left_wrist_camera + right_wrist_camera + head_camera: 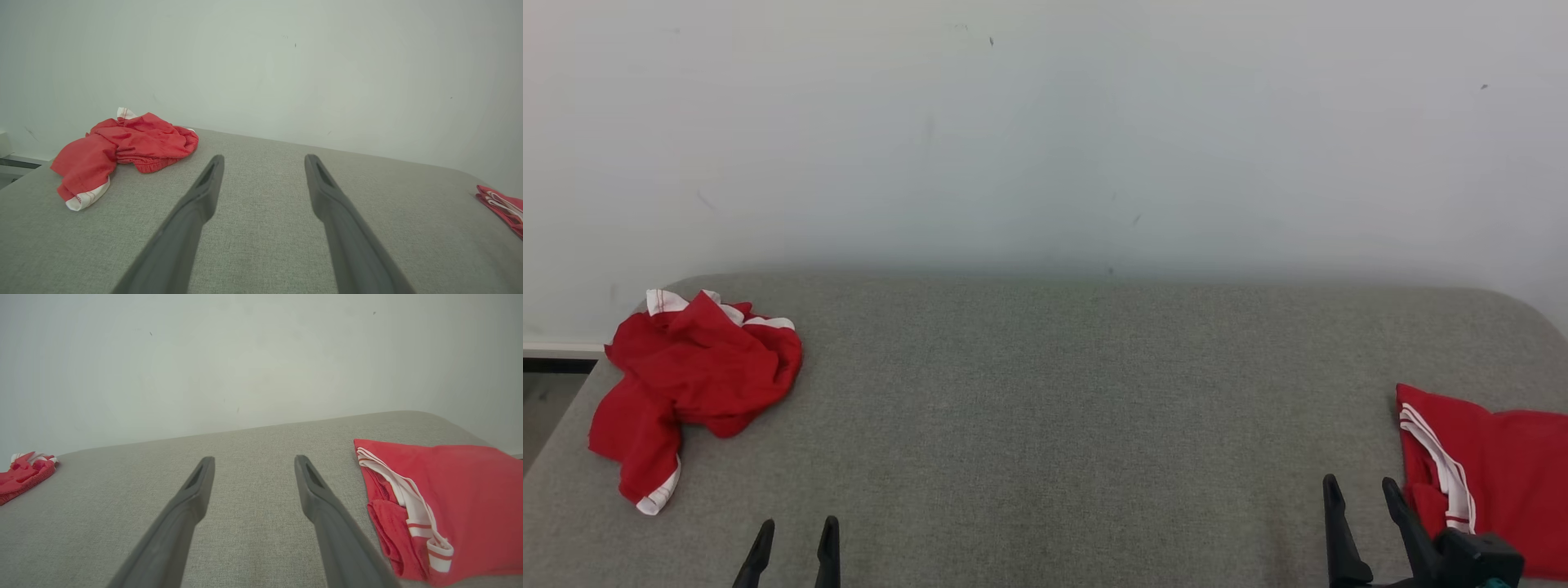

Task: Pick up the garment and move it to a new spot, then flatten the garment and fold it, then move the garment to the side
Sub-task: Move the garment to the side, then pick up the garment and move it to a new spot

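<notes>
A crumpled red garment (690,384) with white trim lies in a heap at the far left of the grey surface (1054,408); the left wrist view has it (126,147) ahead and to the left. A second red garment (1486,490) with white stripes lies folded flat at the right edge, and it fills the right part of the right wrist view (441,502). My left gripper (796,531) stands open near the front edge, right of the heap, holding nothing. My right gripper (1364,490) is open too, just left of the folded garment, apart from it.
A pale wall (1045,139) rises behind the grey surface. At the far left the surface ends in a rounded corner, with a strip of floor (547,400) beyond it. The folded garment (500,206) also lies at the far right of the left wrist view.
</notes>
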Available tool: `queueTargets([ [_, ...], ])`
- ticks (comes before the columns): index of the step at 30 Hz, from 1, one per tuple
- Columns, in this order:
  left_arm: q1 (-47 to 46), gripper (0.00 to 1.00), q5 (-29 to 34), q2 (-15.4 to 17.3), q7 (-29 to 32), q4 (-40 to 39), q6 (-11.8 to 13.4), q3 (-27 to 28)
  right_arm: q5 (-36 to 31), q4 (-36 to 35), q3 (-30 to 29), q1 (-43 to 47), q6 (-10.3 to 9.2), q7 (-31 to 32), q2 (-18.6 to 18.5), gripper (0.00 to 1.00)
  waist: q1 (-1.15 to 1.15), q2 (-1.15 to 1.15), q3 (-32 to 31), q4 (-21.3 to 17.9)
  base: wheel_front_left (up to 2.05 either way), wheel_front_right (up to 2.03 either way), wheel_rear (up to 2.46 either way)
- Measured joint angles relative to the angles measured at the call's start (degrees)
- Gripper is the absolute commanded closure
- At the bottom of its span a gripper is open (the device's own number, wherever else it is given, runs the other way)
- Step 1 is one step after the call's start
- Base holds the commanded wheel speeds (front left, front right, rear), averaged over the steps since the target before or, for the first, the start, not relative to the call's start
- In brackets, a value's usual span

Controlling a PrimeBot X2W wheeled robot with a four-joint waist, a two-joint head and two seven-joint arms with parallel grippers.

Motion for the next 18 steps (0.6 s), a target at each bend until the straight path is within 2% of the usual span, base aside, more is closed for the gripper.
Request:
queueTargets([
  [10, -0.1, 0.0, 0.0, 0.2, 0.0, -0.1, 0.0, -0.5, 0.6, -0.8, 0.3, 0.2, 0.0, 0.7, 0.0, 0.0, 0.0, 0.0, 0.5, 0.8, 0.0, 0.0, 0.0],
  [18, -0.1, 0.0, 0.1, 0.9, 0.0, 0.0, 0.0, -0.7, 1.0, -1.5, 0.5, 1.2, 0.0, 0.8, 0.0, 0.0, 0.0, 0.0, 0.6, 3.9, 0.0, 0.0, 0.0],
])
